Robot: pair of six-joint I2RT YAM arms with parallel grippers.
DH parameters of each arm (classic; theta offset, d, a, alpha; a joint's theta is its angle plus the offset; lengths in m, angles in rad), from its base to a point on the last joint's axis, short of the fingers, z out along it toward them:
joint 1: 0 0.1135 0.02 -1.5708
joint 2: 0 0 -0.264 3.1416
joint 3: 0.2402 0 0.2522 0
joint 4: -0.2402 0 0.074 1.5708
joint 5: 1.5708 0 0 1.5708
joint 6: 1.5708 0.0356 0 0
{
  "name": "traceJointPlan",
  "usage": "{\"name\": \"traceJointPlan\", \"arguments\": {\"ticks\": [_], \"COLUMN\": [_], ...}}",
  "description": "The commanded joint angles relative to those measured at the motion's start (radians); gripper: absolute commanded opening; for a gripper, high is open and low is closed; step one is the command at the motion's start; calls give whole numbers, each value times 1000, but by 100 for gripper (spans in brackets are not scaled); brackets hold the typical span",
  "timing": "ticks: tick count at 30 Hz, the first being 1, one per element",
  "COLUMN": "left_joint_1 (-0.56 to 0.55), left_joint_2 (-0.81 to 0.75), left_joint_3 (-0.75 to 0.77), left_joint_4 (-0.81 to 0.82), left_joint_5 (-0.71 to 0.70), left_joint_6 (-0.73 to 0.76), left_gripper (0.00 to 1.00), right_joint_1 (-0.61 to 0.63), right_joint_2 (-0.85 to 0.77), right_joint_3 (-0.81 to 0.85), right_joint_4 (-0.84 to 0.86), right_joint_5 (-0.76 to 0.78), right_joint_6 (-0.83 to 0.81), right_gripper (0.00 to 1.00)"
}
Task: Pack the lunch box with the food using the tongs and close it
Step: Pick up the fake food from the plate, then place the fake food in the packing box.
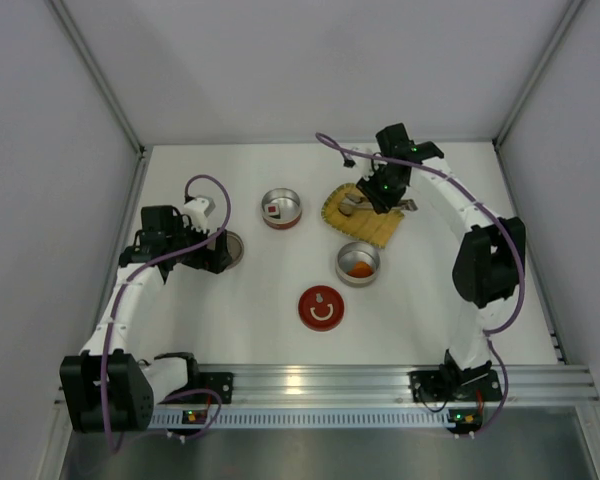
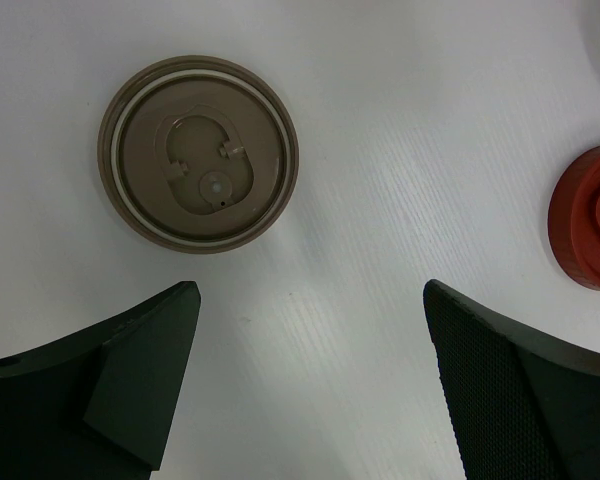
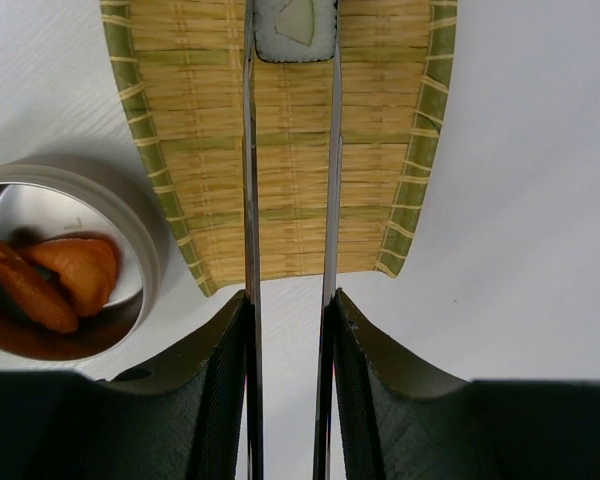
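Observation:
My right gripper (image 3: 290,300) is shut on the slim metal tongs (image 3: 250,200), one arm against each finger. It hangs over the yellow woven tray (image 1: 365,225). The tong tips straddle a white food piece with a dark rim (image 3: 295,30) lying on the tray; contact is cut off by the frame edge. The lunch box shows as two round tins. The red-banded tin (image 1: 280,208) holds a white piece with a red mark. The silver tin (image 1: 358,263) holds orange-red chunks (image 3: 55,280). My left gripper (image 2: 310,290) stands wide open and empty, near a brown lid (image 2: 198,153).
A red lid (image 1: 321,307) lies face up in the middle near the front, also at the right edge of the left wrist view as the red lid (image 2: 590,215). White walls enclose the table on three sides. An aluminium rail (image 1: 320,385) runs along the front.

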Motion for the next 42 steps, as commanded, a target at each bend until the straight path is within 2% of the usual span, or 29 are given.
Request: {"name": "traceJointPlan", "arguments": {"ticks": [1, 3, 8, 15, 25, 35, 42], "left_joint_1": [-1, 1, 1, 1, 1, 1, 1], "left_joint_2": [-28, -28, -37, -42, -48, -37, -40], "left_joint_3": [2, 4, 8, 7, -1, -27, -31], "left_joint_4": [25, 22, 16, 16, 19, 39, 40], "left_joint_5": [9, 9, 9, 14, 12, 23, 24], "left_joint_6": [13, 12, 10, 7, 12, 18, 18], "left_gripper": [98, 98, 98, 98, 98, 98, 98], "right_joint_1": [50, 79, 148, 262, 303, 306, 311], "right_joint_2": [-117, -134, -188, -154, 12, 66, 105], "right_joint_3": [32, 34, 54, 193, 394, 411, 411], "right_joint_4": [-17, -31, -50, -92, -120, -126, -126], "right_joint_5": [-13, -4, 42, 56, 15, -48, -31], "right_joint_6": [80, 110, 180, 205, 58, -83, -188], "right_gripper": [3, 0, 0, 0, 0, 0, 0]}}
